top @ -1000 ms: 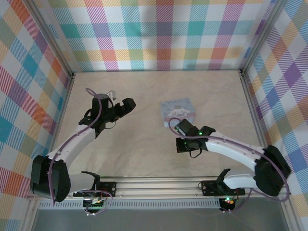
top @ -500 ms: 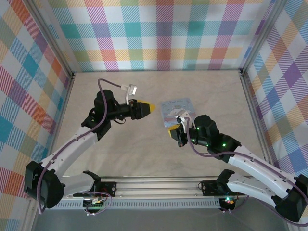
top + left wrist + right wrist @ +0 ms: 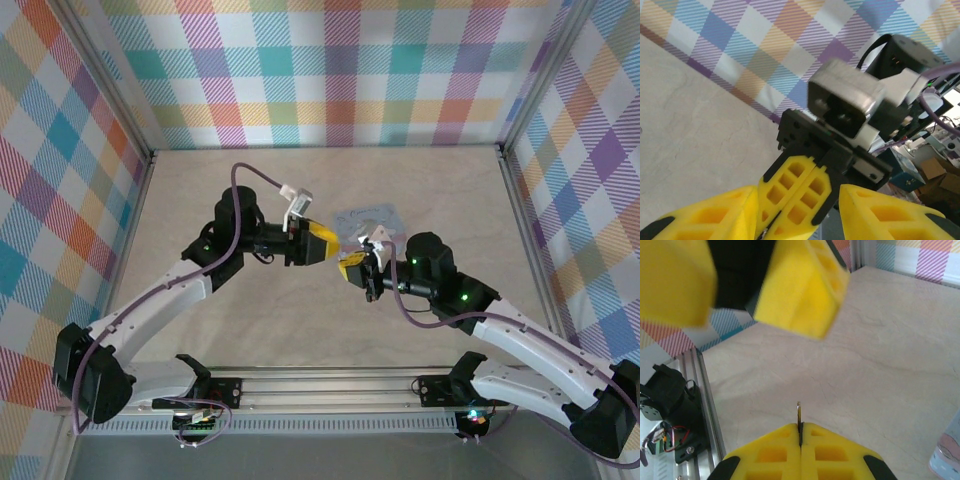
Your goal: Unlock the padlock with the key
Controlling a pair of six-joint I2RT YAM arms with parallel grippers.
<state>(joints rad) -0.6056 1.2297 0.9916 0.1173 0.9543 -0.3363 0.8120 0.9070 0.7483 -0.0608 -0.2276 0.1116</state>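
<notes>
My right gripper (image 3: 800,428) is shut on the key (image 3: 799,414), a thin metal sliver that sticks up edge-on from between its yellow pads. In the top view the right gripper (image 3: 346,268) hovers above the table, just in front of the pale blue tin (image 3: 372,217). Facing it tip to tip is my left gripper (image 3: 332,247). In the left wrist view the left gripper (image 3: 797,202) is open, its yellow fingers (image 3: 710,215) on either side of the right gripper's shut fingers (image 3: 800,192). The padlock is hidden.
A corner of the tin (image 3: 947,460) lies at the right on the beige tabletop (image 3: 880,355). An aluminium rail (image 3: 330,384) with the arm bases runs along the near edge. Plaid walls (image 3: 330,70) close in the back and both sides.
My left gripper has swung right to meet the right gripper, and its jaws have narrowed. The right gripper lifted and turned towards the left one, and is still moving.
</notes>
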